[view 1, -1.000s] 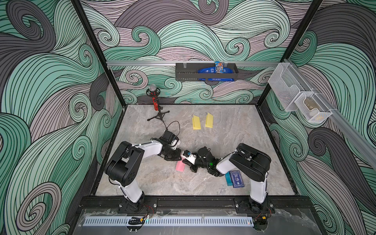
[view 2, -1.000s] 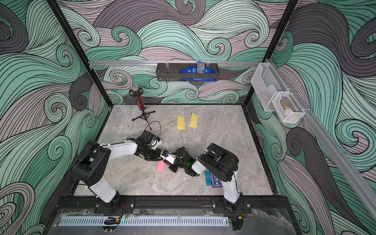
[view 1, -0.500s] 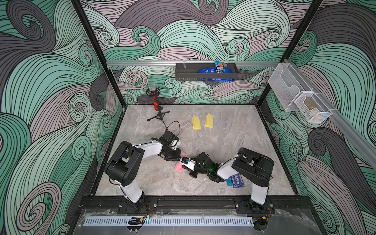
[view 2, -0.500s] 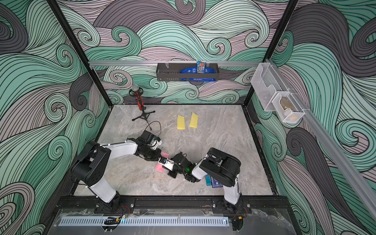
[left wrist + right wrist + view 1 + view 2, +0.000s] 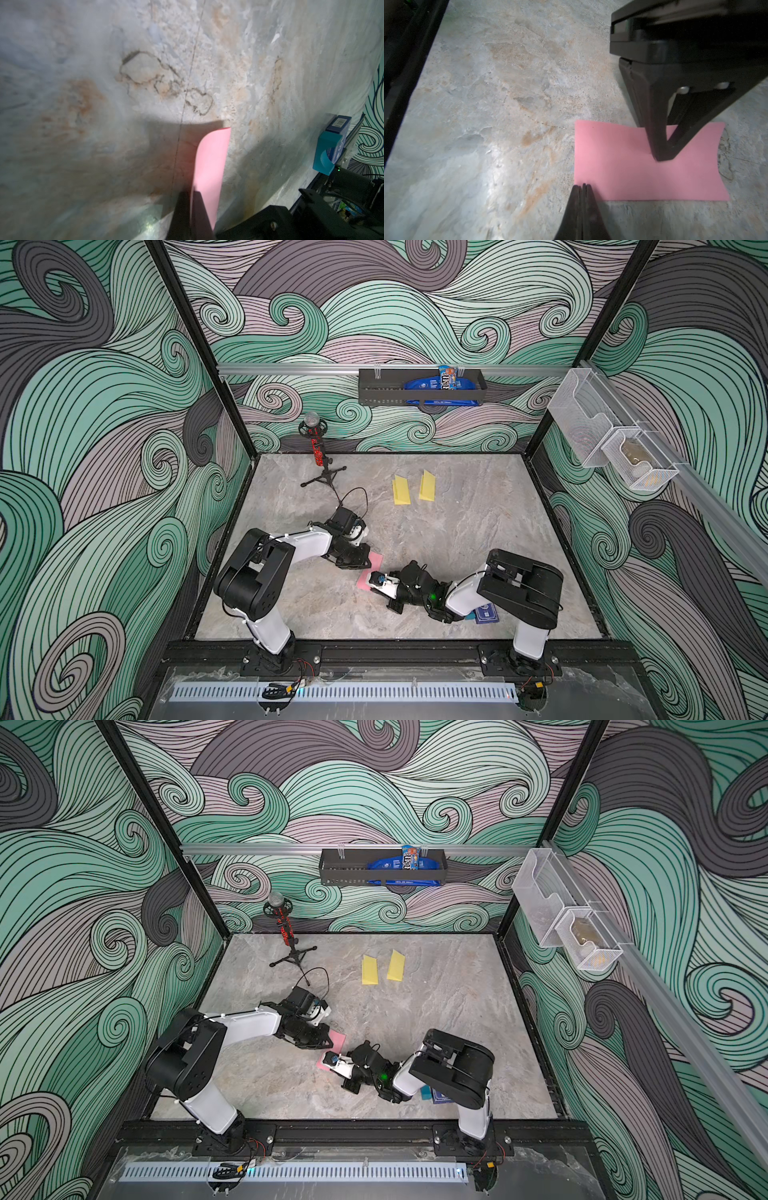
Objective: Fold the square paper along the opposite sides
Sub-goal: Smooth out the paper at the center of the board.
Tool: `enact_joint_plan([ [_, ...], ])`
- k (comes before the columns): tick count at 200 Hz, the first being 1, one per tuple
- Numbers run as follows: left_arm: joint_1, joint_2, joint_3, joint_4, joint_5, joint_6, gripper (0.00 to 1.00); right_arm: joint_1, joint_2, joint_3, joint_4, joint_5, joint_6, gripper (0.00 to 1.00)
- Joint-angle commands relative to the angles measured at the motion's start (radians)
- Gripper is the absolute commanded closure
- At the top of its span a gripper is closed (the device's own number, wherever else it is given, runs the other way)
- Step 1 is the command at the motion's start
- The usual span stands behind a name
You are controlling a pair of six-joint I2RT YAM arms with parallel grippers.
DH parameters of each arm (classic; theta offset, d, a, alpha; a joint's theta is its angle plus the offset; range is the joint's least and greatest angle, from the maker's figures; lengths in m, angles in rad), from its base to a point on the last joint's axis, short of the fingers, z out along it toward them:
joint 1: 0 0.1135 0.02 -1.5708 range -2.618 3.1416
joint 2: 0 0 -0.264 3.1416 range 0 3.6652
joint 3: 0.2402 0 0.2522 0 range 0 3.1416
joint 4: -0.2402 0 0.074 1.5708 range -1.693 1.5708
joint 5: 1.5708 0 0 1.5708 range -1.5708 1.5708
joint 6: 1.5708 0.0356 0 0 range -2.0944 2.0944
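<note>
The square paper (image 5: pixel 376 561) is pink and lies folded into a flat rectangle on the marble table, as the right wrist view (image 5: pixel 643 168) shows. My left gripper (image 5: pixel 369 563) is shut, with its tips at the edge of the paper. The left wrist view shows those shut fingers (image 5: pixel 200 205) beside a curled pink edge (image 5: pixel 212 158). My right gripper (image 5: pixel 582 186) is shut too, its tips resting on the paper's edge near a corner. In a top view it (image 5: pixel 330 1058) covers part of the sheet (image 5: pixel 340 1041).
Two folded yellow papers (image 5: pixel 401 489) (image 5: pixel 428 486) lie toward the back. A microphone stand (image 5: pixel 318 448) is at the back left. A teal and blue box (image 5: pixel 486 614) sits under my right arm. A black wall basket (image 5: pixel 419 387) and wire bins (image 5: pixel 611 439) hang on the walls.
My right arm has drawn back toward the front, and its shut gripper has slid along the paper. More pink shows between the grippers. The left gripper has stayed put.
</note>
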Motion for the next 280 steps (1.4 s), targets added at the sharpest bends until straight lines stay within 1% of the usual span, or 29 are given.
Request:
enact_joint_plan([
  [1, 0.01, 0.019, 0.006, -0.033, -0.043, 0.002, 1.0, 0.026, 0.019, -0.058, -0.184, -0.036, 0.022, 0.95],
  [26, 0.011, 0.019, 0.005, -0.034, -0.041, 0.002, 1.0, 0.026, -0.005, -0.071, -0.179, -0.044, 0.027, 0.96],
  [45, 0.01, 0.017, 0.002, -0.034, -0.038, 0.0, 1.0, 0.014, -0.07, -0.073, -0.174, -0.067, 0.031, 0.96],
  [67, 0.01, 0.016, 0.0, -0.034, -0.036, 0.0, 1.0, -0.081, -0.173, -0.078, -0.102, -0.156, 0.095, 0.94],
  [82, 0.01, 0.017, 0.001, -0.034, -0.036, -0.001, 1.0, -0.159, -0.198, -0.081, 0.023, -0.215, 0.174, 0.94],
  [91, 0.01, 0.016, 0.001, -0.034, -0.035, -0.001, 1.0, -0.185, -0.186, -0.076, 0.1, -0.219, 0.196, 0.95],
  [100, 0.01, 0.019, 0.002, -0.034, -0.034, 0.0, 1.0, -0.199, -0.164, -0.047, 0.128, -0.206, 0.189, 0.96],
  [121, 0.01, 0.023, 0.0, -0.034, -0.032, -0.002, 1.0, -0.217, -0.074, 0.047, 0.115, -0.177, 0.134, 0.97],
  [143, 0.01, 0.027, 0.0, -0.034, -0.03, -0.003, 1.0, -0.243, 0.028, 0.129, 0.112, -0.141, 0.118, 0.99],
  [184, 0.01, 0.026, -0.002, -0.034, -0.029, -0.005, 1.0, -0.284, 0.175, 0.202, 0.099, -0.102, 0.103, 1.0],
  [224, 0.011, 0.025, -0.001, -0.032, -0.007, -0.007, 1.0, -0.294, 0.211, 0.179, 0.094, -0.071, 0.09, 1.0],
  [280, 0.011, 0.019, -0.004, -0.031, -0.012, -0.008, 1.0, -0.323, 0.189, 0.13, 0.082, -0.004, 0.071, 1.0],
])
